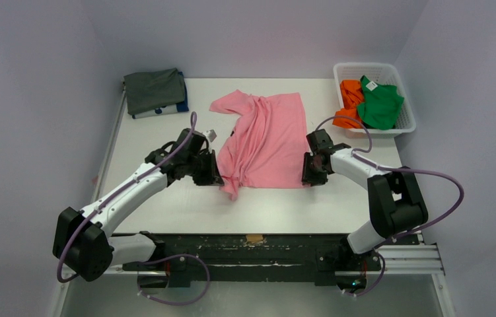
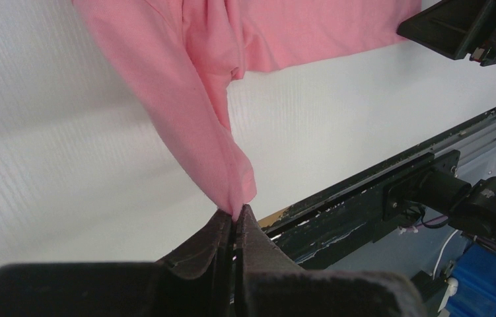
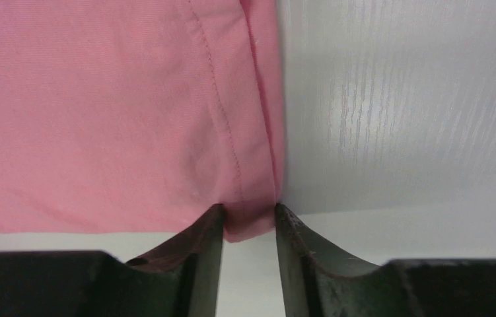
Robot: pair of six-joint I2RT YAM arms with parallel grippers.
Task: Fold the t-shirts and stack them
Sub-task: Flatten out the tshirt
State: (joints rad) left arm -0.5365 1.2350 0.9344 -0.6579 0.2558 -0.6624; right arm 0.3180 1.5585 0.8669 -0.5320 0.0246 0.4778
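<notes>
Our left hand (image 1: 216, 177) is pinched shut on the near-left corner of the pink t-shirt (image 1: 268, 135), which lies rumpled mid-table (image 1: 166, 211). Our right hand (image 1: 308, 173) is closing on the near-right hem. We should lift both corners evenly, keeping the hem taut, and fold it away squarely.

White-shelled arms (image 1: 129, 191) carry black joints (image 1: 397, 201) and purple cables (image 1: 194, 125) (looping); left claw (image 2: 237, 214) and right claw (image 3: 248, 211) are black
</notes>
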